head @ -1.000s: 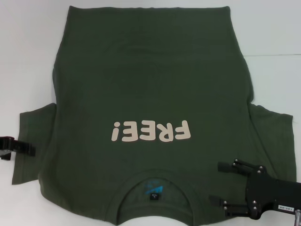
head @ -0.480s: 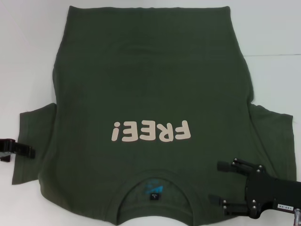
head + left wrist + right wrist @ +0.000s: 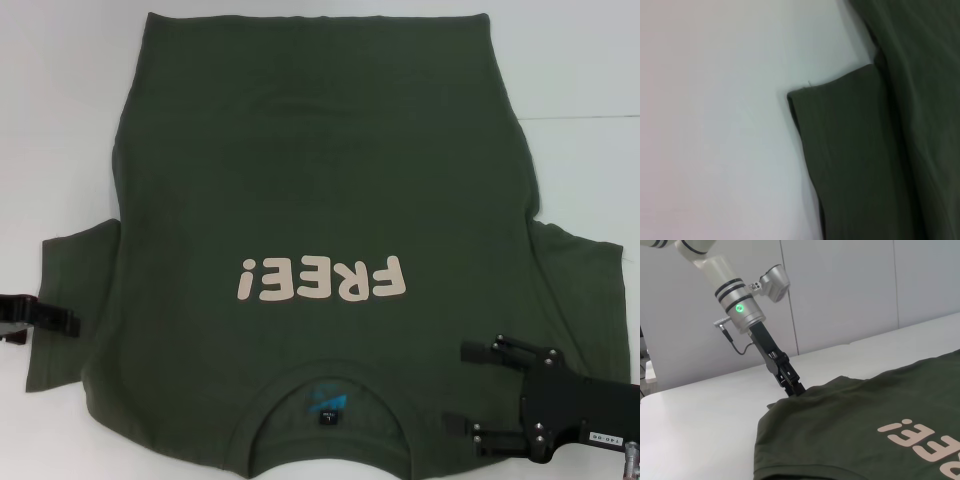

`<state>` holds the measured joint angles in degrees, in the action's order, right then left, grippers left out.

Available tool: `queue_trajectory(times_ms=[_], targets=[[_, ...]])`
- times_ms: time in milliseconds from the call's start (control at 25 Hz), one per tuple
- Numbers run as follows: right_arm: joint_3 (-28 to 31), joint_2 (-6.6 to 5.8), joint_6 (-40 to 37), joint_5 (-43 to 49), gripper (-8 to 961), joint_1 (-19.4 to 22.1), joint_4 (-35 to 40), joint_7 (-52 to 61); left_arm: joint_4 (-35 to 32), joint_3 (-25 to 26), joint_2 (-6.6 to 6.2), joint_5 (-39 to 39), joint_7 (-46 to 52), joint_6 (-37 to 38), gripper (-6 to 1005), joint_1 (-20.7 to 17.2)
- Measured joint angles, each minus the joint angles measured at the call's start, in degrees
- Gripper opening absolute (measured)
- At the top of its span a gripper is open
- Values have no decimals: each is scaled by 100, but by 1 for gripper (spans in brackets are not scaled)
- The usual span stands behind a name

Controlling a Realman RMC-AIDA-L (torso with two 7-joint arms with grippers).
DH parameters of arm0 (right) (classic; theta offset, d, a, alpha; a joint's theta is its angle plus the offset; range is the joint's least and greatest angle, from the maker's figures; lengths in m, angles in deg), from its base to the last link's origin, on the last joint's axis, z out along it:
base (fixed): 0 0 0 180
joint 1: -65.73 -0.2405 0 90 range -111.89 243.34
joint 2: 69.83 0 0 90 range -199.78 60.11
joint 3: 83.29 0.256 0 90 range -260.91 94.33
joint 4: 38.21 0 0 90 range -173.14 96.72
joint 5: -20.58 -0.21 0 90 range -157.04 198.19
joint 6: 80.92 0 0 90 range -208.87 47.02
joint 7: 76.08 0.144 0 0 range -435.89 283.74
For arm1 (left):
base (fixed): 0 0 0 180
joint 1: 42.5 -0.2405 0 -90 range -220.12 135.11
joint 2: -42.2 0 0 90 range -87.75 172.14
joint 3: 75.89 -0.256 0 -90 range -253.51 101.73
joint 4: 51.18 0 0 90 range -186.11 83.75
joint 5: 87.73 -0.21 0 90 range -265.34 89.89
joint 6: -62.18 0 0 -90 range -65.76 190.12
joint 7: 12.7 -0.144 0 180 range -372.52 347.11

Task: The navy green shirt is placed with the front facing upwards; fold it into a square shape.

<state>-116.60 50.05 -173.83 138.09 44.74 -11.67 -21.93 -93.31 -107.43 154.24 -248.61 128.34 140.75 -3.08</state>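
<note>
On the white bench [image 3: 70, 120] the shirt [image 3: 320, 180] lies flat, front up, cream "FREE!" print [image 3: 320, 278] on the chest, collar [image 3: 325, 395] on the side nearest me, hem at the far side. Both short sleeves spread out to the sides. My left gripper [image 3: 62, 320] is at the edge of the left sleeve [image 3: 70, 300], tips touching the cloth at the hem; can't tell if it is clenched on it. My right gripper [image 3: 466, 390] sits over the right shoulder beside the collar, fingers [image 3: 480, 353] spread apart, released, holding nothing. The left wrist view shows the sleeve corner [image 3: 850, 150] and part of the shirt body on the bench.
</note>
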Motion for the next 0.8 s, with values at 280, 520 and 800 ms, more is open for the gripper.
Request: queue_trajectory(times_ms=[280, 520, 800], targets=[[0, 0, 1, 0, 929, -2, 0, 0, 75, -1, -4, 7, 2, -2, 828, 42], [0, 0, 4, 0, 930, -3, 0, 0, 167, 1, -7, 11, 3, -25, 828, 78], [0, 0, 8, 0, 930, -10, 0, 0, 274, 3, -9, 44, 3, -31, 827, 117]])
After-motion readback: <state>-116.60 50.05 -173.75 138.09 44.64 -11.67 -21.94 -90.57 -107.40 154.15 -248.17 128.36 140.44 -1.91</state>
